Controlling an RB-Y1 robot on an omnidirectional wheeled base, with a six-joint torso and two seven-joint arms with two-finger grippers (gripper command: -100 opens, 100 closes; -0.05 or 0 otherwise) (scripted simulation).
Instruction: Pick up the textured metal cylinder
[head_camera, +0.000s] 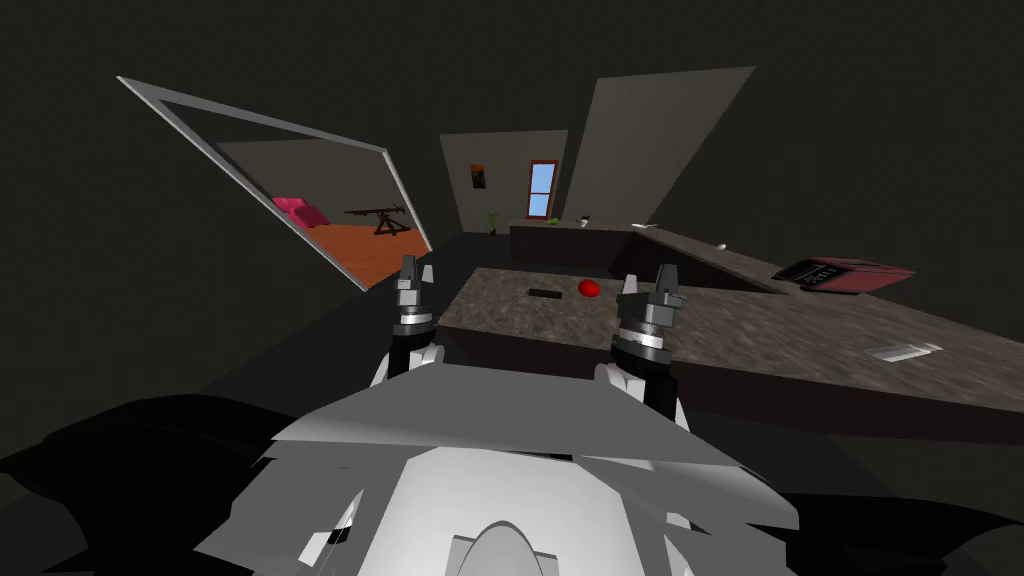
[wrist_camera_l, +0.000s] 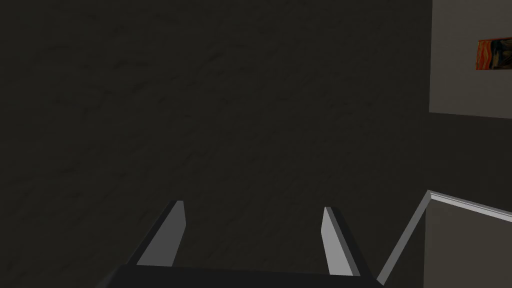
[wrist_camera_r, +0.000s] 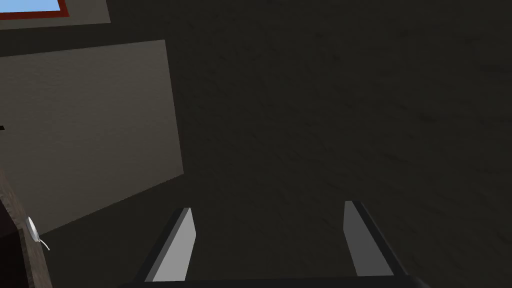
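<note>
A small light grey, elongated thing (head_camera: 903, 351) lies on the speckled brown counter (head_camera: 760, 330) at the right; I cannot make out its texture from here. My right gripper (head_camera: 648, 280) is raised over the counter's near edge, well to the left of that thing. In its wrist view the right gripper (wrist_camera_r: 269, 206) is open with nothing between its fingers. My left gripper (head_camera: 408, 270) is raised beside the counter's left end. In its wrist view the left gripper (wrist_camera_l: 252, 206) is also open and holds nothing.
A red round thing (head_camera: 589, 288) and a flat black thing (head_camera: 545, 293) lie on the counter between my grippers. A red and black box (head_camera: 845, 274) sits at the back right. A doorway (head_camera: 330, 215) at the left opens onto an orange floor.
</note>
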